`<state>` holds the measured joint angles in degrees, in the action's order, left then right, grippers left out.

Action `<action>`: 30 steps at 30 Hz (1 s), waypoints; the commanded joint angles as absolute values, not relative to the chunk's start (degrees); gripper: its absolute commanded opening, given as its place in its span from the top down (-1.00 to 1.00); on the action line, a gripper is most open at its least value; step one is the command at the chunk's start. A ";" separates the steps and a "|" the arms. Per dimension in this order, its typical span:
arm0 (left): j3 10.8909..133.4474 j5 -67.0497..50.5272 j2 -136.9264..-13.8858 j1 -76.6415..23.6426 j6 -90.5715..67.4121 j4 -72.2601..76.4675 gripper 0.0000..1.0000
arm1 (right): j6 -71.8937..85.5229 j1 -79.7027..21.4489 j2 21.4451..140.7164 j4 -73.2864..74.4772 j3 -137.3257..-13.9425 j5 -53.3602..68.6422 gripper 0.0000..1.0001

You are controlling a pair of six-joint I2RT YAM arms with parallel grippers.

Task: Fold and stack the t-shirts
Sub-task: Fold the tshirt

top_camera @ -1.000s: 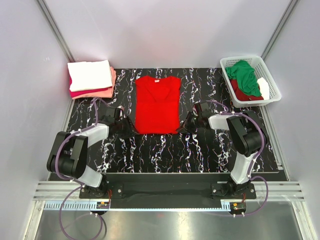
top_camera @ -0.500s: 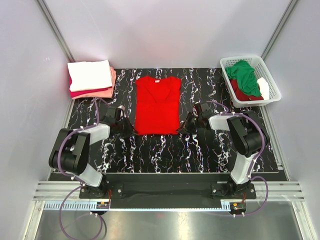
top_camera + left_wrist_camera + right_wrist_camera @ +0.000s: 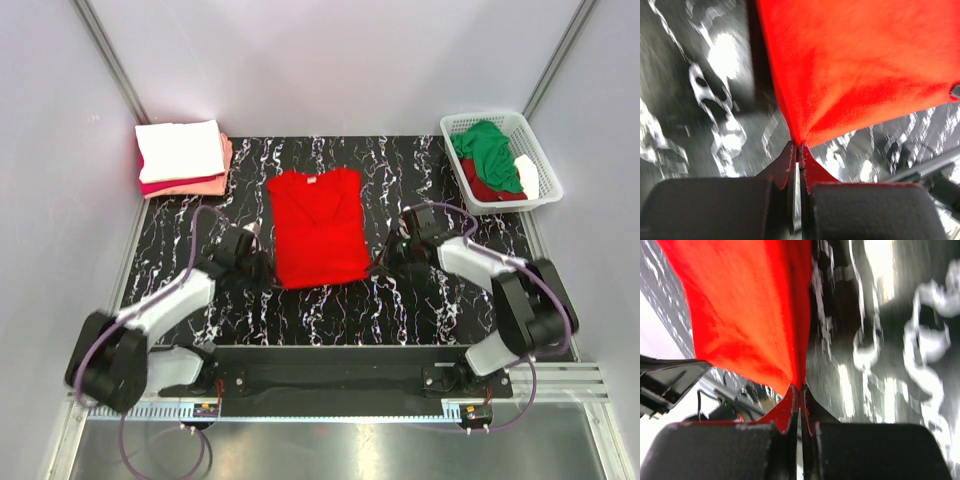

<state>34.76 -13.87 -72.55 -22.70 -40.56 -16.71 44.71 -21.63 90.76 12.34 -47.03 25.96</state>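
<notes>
A bright red t-shirt (image 3: 318, 225) with a small white neck label lies lengthwise in the middle of the black marbled table, sleeves folded in. My left gripper (image 3: 268, 270) is shut on its near left hem corner, and the left wrist view shows the red cloth (image 3: 860, 65) pinched at the fingertips. My right gripper (image 3: 378, 266) is shut on the near right hem corner, with the cloth (image 3: 745, 315) fanning out from the closed jaws in the right wrist view. The hem is lifted slightly off the table.
A stack of folded shirts, white on top of salmon pink and crimson (image 3: 181, 155), lies at the back left corner. A white lattice basket (image 3: 535, 150) at the back right holds green and dark red shirts (image 3: 487, 160). Grey walls enclose the table.
Both grippers have moved toward me and closed on the hem corners, pulling the red shirt's near edge closer. Both arms have swung outward at the elbows.
</notes>
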 commanded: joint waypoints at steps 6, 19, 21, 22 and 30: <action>34.80 -7.03 -51.17 -32.77 -47.98 -35.32 1.00 | 47.37 -21.97 68.22 26.54 -36.48 27.15 1.00; 51.66 -2.55 -48.86 -38.06 -50.81 -48.77 0.99 | 48.79 -22.76 53.60 47.89 -52.43 24.62 1.00; 55.43 -1.59 -52.37 -38.06 -49.49 -48.96 0.99 | 47.11 -22.76 56.42 48.69 -55.27 23.65 1.00; 56.68 -1.06 -53.60 -37.97 -48.26 -49.48 0.99 | 46.41 -22.76 57.30 48.69 -57.46 22.25 1.00; 66.00 -0.96 -65.12 -36.57 -43.60 -49.13 0.96 | 41.92 -21.53 65.83 47.64 -62.40 19.25 1.00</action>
<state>62.04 -2.20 -63.13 -37.45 -46.65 -49.69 44.58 -22.26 64.77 46.65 -59.88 21.74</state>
